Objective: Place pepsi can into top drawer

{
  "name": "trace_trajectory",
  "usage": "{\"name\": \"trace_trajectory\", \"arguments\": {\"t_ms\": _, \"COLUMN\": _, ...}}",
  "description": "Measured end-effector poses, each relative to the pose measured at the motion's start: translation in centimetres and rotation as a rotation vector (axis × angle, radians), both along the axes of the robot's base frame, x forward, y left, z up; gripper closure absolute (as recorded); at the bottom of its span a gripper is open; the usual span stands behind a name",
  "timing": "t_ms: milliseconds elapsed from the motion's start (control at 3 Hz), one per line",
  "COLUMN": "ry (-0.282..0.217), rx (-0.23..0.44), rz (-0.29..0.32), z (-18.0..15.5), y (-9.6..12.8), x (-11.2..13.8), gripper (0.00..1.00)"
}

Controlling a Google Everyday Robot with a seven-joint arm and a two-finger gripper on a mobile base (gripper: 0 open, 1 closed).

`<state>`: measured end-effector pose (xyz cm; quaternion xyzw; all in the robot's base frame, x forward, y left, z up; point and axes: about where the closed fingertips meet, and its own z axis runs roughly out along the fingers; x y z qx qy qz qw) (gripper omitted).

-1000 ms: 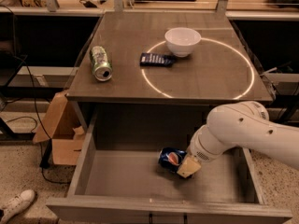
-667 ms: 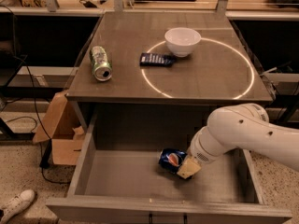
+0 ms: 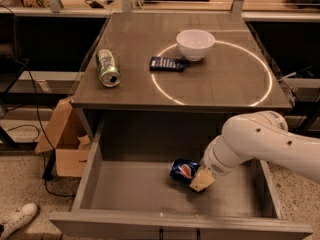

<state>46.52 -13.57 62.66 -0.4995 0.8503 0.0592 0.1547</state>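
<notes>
The top drawer (image 3: 125, 189) is pulled open below the table top. The pepsi can (image 3: 182, 170), dark blue with a red-white-blue logo, lies tilted on the drawer floor right of the middle. My gripper (image 3: 199, 180) reaches into the drawer from the right on a white arm (image 3: 260, 141). Its pale fingertip (image 3: 201, 180) sits against the can's right lower side. The rest of the gripper is hidden behind the wrist.
On the table top (image 3: 220, 84) lie a green-and-silver can (image 3: 107, 67) on its side, a flat dark-blue packet (image 3: 168, 64) and a white bowl (image 3: 195, 44). A cardboard box (image 3: 62, 139) stands on the floor left of the drawer. A shoe (image 3: 17, 219) shows at bottom left.
</notes>
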Motion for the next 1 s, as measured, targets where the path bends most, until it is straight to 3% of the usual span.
{"name": "trace_trajectory", "arguments": {"t_ms": 333, "ry": 0.0, "rx": 0.0, "rz": 0.0, "z": 0.0, "y": 0.0, "x": 0.0, "gripper": 0.39}}
{"name": "trace_trajectory", "arguments": {"t_ms": 667, "ry": 0.0, "rx": 0.0, "rz": 0.0, "z": 0.0, "y": 0.0, "x": 0.0, "gripper": 0.08}}
{"name": "trace_trajectory", "arguments": {"t_ms": 1000, "ry": 0.0, "rx": 0.0, "rz": 0.0, "z": 0.0, "y": 0.0, "x": 0.0, "gripper": 0.0}}
